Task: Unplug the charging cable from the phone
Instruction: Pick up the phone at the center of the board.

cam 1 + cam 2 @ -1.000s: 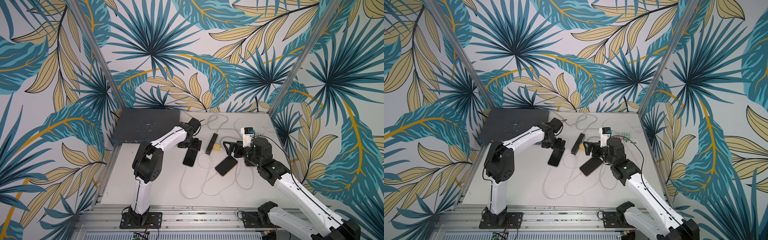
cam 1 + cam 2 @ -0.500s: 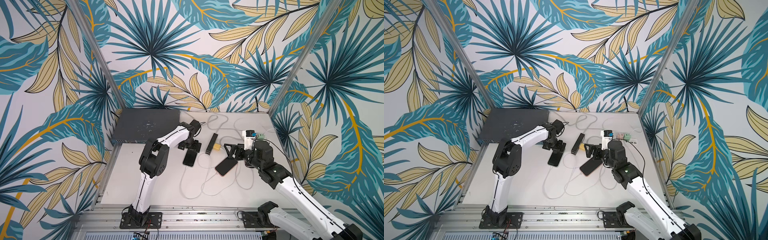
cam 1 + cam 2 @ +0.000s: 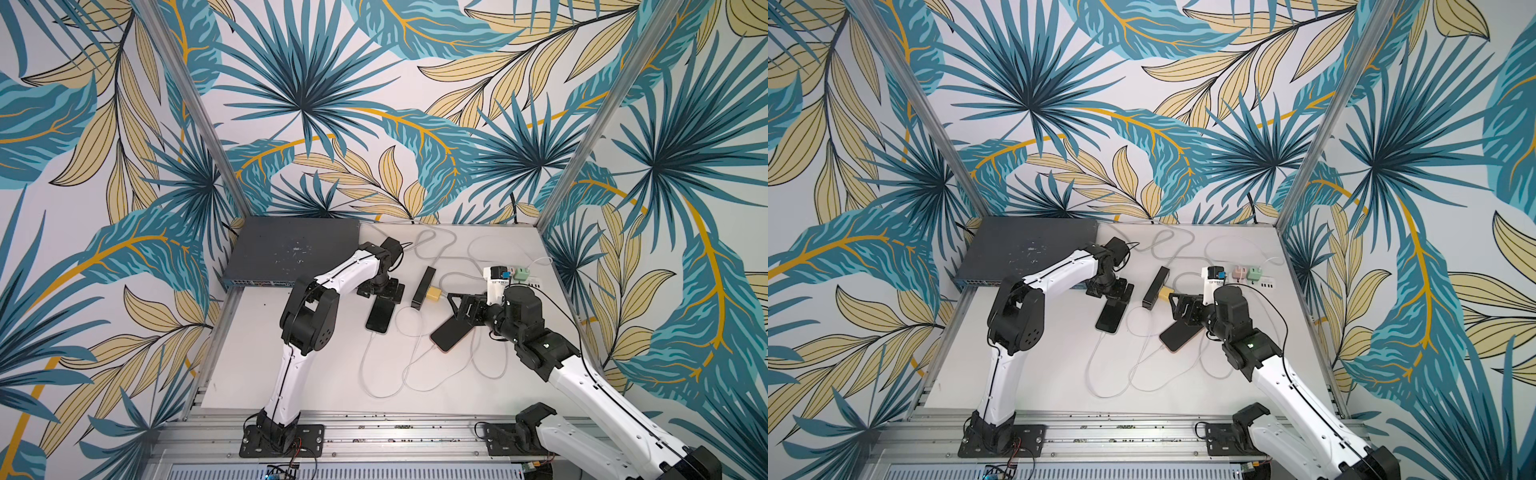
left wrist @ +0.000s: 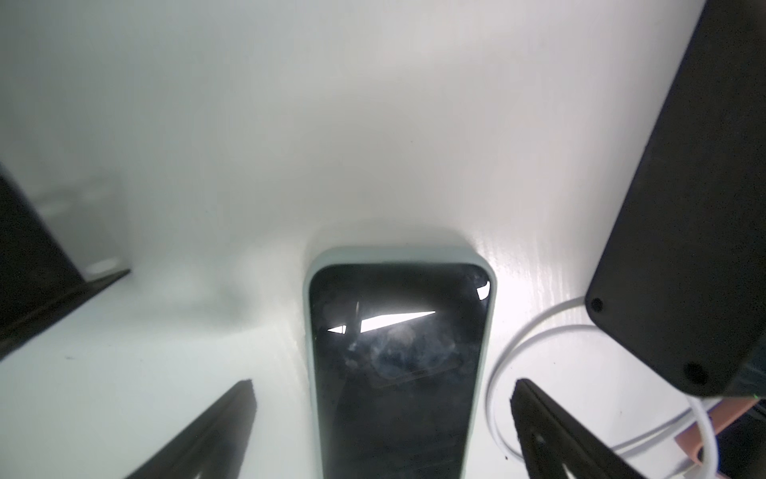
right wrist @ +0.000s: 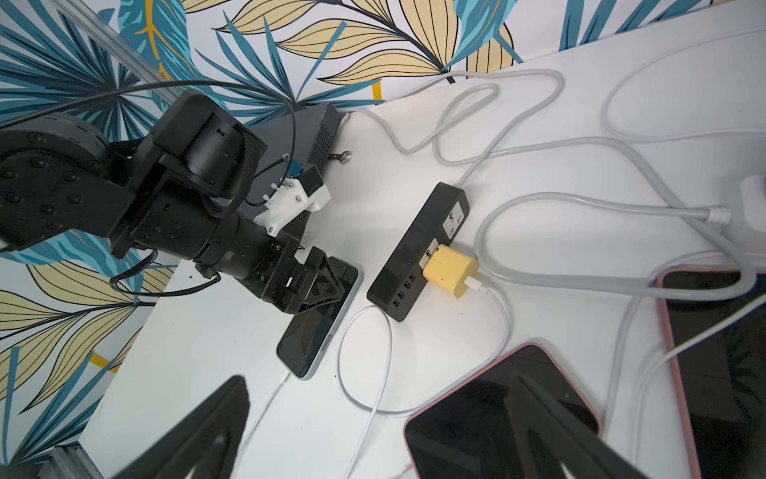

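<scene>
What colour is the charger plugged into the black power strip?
Yellow. The charger on the power strip shows best in the right wrist view.

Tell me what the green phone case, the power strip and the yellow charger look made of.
Green case: matte, with a soft rounded rim, probably silicone.
Power strip: black hard plastic, with straight edges and a faint sheen.
Yellow charger: smooth moulded plastic with a satin finish; it shows soft highlights and no glare.
</scene>
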Controlling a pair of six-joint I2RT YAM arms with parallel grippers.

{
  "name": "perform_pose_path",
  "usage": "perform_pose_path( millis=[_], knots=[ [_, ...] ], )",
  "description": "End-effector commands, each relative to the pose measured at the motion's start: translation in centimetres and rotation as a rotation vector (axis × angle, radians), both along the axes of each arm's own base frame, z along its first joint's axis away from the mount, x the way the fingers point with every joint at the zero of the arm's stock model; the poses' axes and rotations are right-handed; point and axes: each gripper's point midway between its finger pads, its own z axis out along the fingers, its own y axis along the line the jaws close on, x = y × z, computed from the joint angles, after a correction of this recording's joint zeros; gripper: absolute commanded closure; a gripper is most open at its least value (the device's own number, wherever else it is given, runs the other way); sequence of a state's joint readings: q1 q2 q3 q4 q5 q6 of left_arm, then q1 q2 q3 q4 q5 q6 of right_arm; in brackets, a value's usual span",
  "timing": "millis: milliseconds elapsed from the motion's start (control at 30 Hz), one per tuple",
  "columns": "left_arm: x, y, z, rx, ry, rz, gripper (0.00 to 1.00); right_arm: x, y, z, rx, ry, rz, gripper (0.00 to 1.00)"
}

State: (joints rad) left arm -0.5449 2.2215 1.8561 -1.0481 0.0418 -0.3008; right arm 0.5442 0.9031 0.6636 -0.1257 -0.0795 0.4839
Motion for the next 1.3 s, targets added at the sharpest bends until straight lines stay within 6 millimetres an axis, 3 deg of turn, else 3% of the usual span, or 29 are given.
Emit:
perform_pose_path(
  millis=[0,633,1267],
  knots=[
    [0.0,0.0,-0.5,0.036,0.009,-0.02,0.0,-0.2,0.3,-0.3,0.022,0.002,0.007,0.0],
    [-0.3,0.2,-2.5,0.063,0.048,-0.024,0.0,-0.5,0.1,-0.9,0.041,0.009,-0.001,0.0],
    [-0.4,0.0,-3.5,0.072,0.08,-0.018,0.12,-0.7,-0.3,-1.2,0.055,0.012,-0.023,0.0]
  ],
)
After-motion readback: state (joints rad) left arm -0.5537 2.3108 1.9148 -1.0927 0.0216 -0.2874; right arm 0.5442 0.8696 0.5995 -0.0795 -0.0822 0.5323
